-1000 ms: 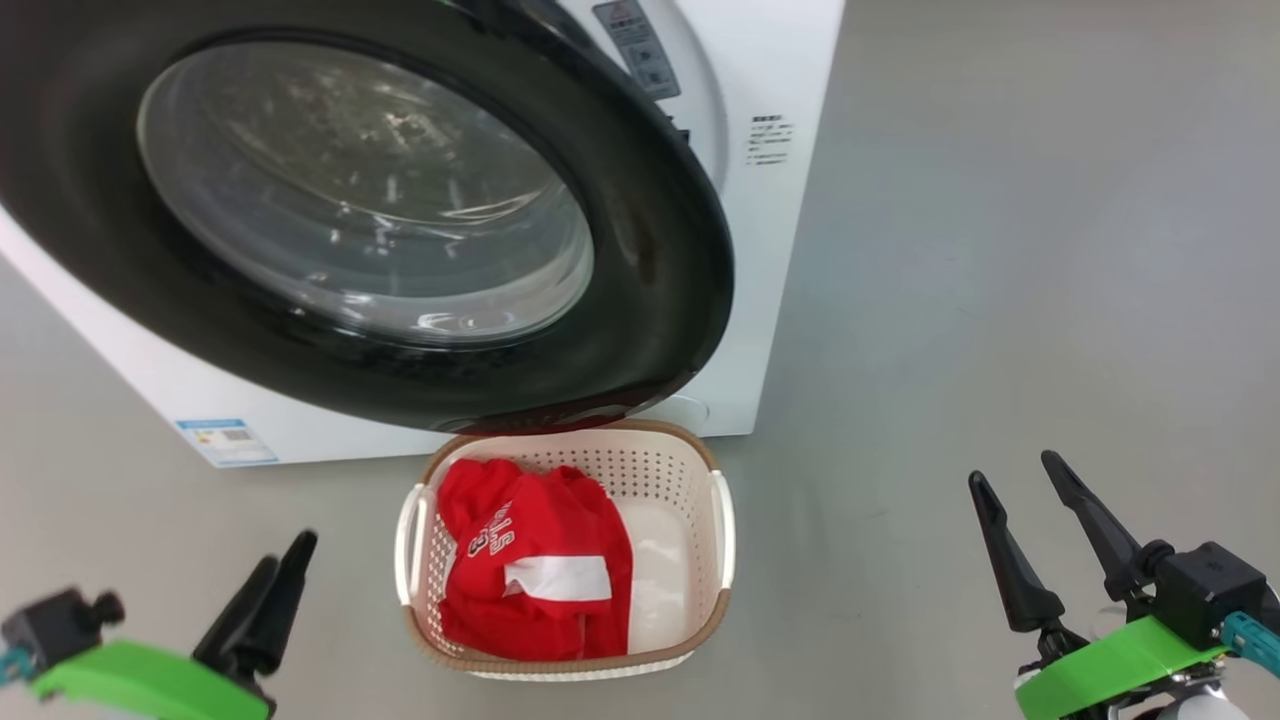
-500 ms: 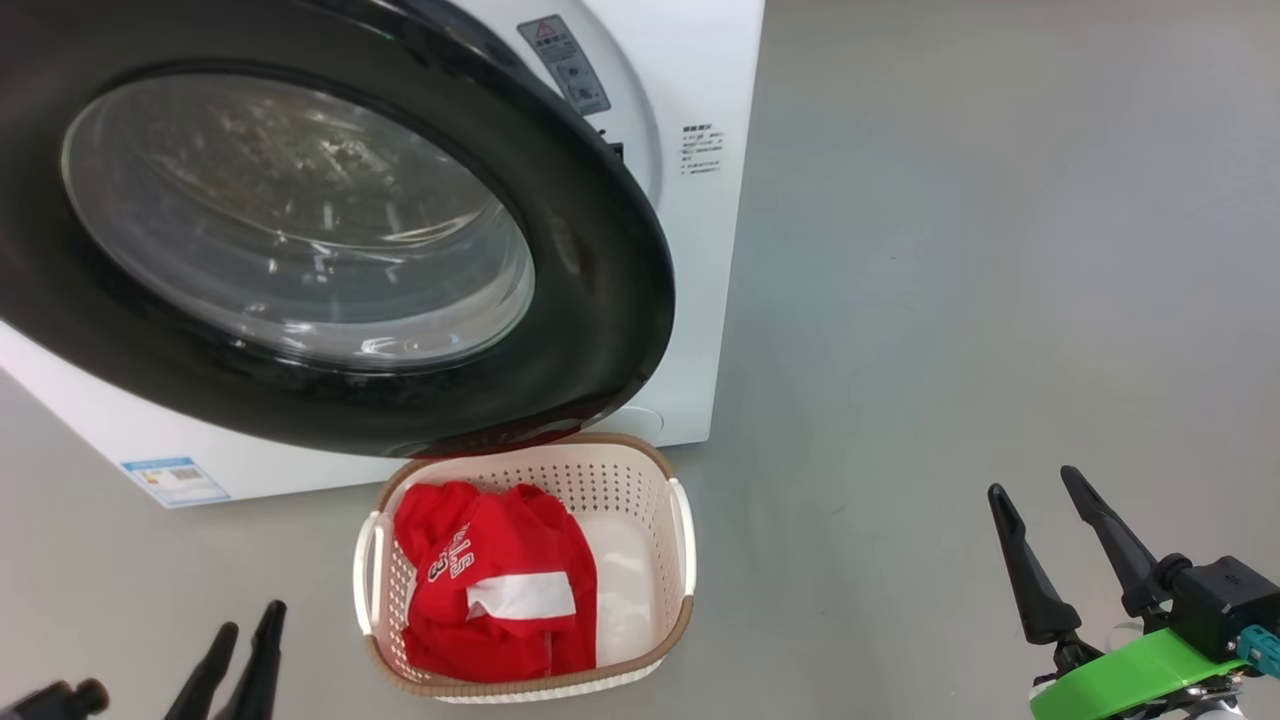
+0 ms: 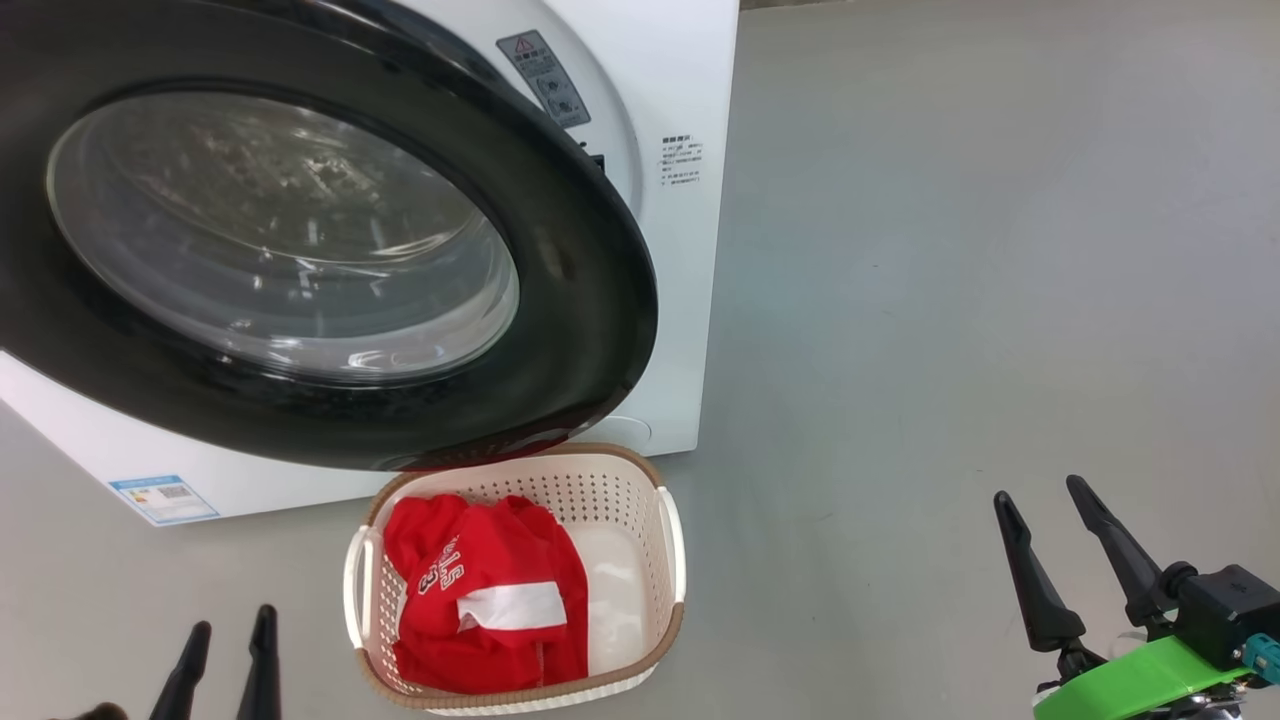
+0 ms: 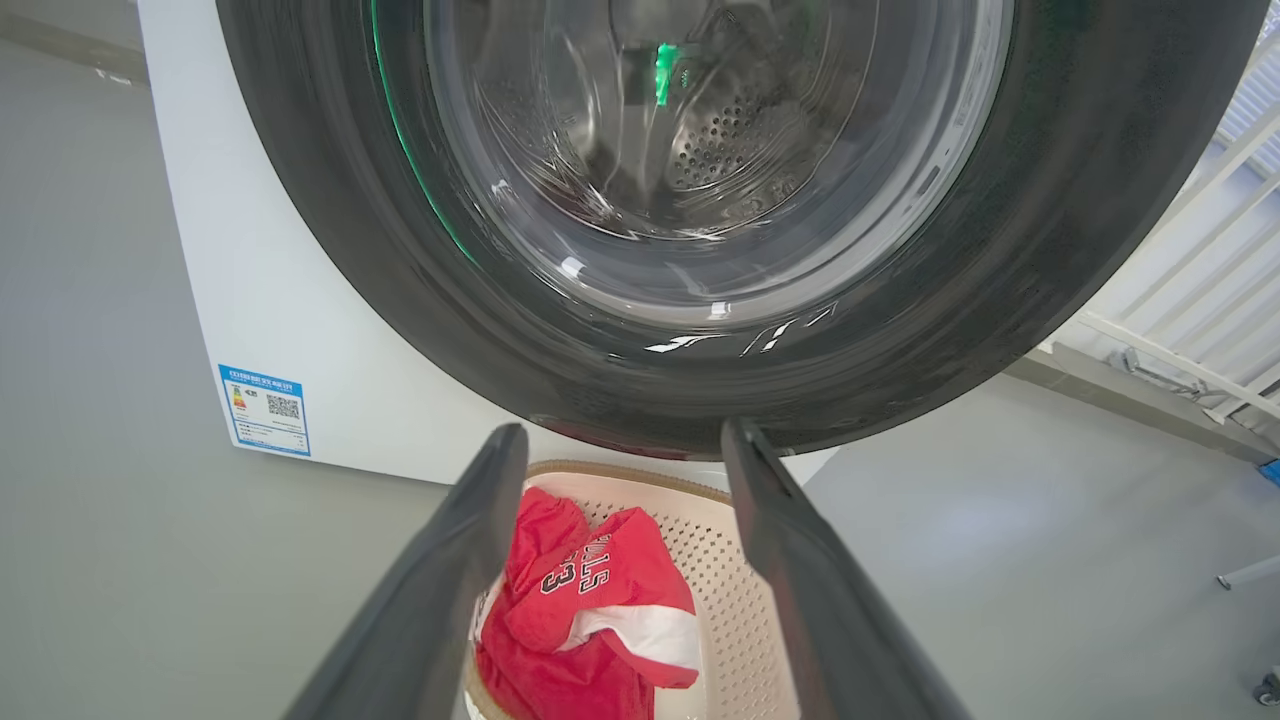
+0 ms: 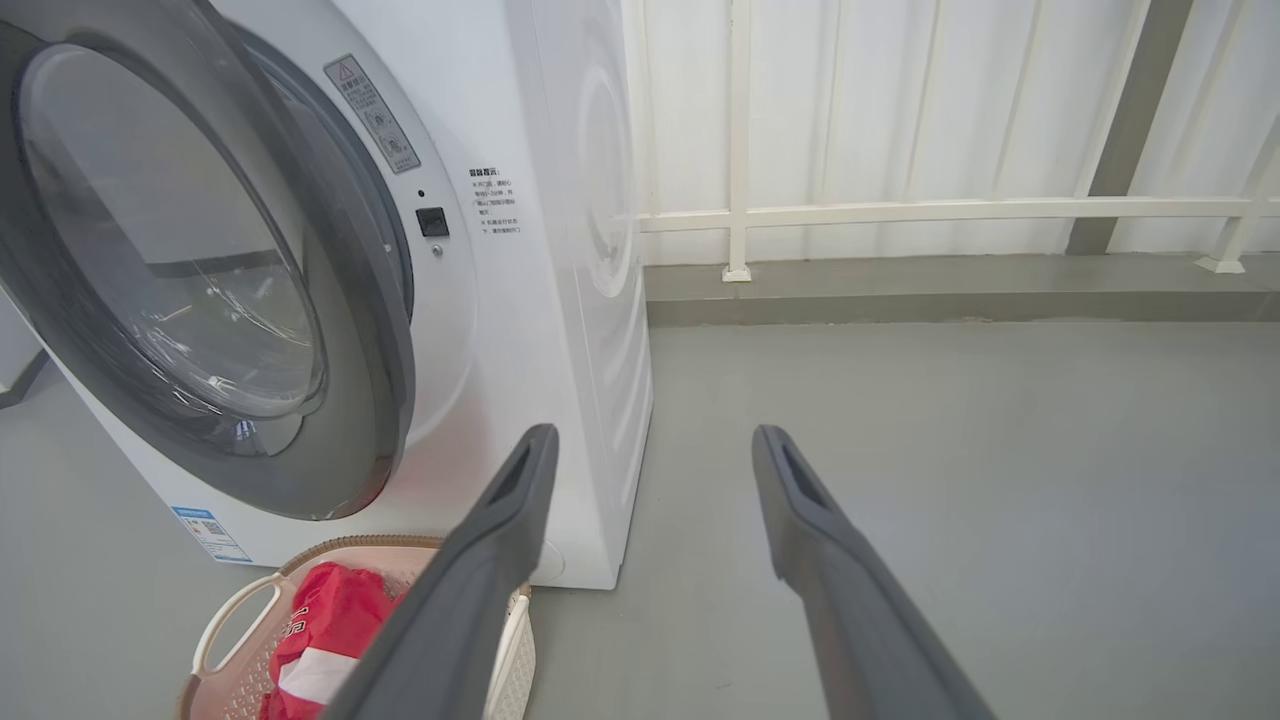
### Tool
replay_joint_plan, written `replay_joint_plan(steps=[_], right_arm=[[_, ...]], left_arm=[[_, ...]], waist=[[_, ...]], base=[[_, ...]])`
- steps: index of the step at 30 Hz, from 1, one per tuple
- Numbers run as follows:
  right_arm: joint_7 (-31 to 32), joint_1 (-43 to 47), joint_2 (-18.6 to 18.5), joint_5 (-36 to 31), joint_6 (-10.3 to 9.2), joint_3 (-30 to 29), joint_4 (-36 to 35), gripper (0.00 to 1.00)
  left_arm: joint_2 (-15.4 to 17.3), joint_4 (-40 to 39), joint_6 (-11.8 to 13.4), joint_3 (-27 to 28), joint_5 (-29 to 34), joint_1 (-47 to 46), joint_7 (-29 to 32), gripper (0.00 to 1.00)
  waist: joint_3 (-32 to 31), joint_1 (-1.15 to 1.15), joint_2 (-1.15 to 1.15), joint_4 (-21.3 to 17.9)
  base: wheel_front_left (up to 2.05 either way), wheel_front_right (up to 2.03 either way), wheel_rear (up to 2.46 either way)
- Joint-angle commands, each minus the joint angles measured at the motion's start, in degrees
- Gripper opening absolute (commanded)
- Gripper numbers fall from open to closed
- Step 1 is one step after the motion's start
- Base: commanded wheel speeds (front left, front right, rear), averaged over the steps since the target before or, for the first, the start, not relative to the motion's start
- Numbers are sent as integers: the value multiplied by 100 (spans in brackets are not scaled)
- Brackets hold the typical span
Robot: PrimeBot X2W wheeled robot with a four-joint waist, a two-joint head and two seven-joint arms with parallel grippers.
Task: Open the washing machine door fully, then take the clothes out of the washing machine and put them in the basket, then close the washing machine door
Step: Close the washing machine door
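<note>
**Clothes out, door left to shut**

The washing machine door (image 3: 300, 230) is the one piece left. It stands swung partway off the front of the washing machine (image 3: 690, 90). In the right wrist view its free edge is clear of the latch hole, so I judge it ajar, not latched. Being round, it has no long axis. Its glossy black face and glass bowl point out from the machine towards me, with the free edge on the right of the head view. Its lower rim overhangs the far rim of the basket (image 3: 625, 468).

Through the glass in the left wrist view I see bare perforated steel and no red, so the drum looks emptied.

The clothes (image 3: 480, 600) lie heaped in the left part of the basket, with the jersey lettering running up the head view. I cannot tell the two garments apart in the heap. The basket sits on the floor (image 3: 950, 300), close against the machine's front.

The left pincer (image 3: 232, 625) hangs low beside the basket, its fingers spread and holding nothing. The right pincer (image 3: 1040, 492) is well off to the right, also spread and empty. Neither touches the door.
</note>
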Motion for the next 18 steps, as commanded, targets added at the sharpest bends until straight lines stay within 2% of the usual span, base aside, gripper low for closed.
replay_joint_plan(steps=[1, 9, 18], right_arm=[[-69, -32, -89, 19, 36, 65, -126, 100], [-69, -35, -88, 10, 36, 8, -136, 100], [-69, -25, -65, 12, 36, -13, -127, 100]], left_arm=[[44, -177, -18, 312, 320, -54, -69, 100], [-534, -595, -18, 1008, 1770, 90, -69, 100], [-907, -829, -18, 1339, 2502, 240, -70, 100]], waist=[[5, 0, 0, 3], [19, 0, 0, 15], [12, 0, 0, 24]], base=[[0, 0, 0], [0, 0, 0], [0, 0, 0]])
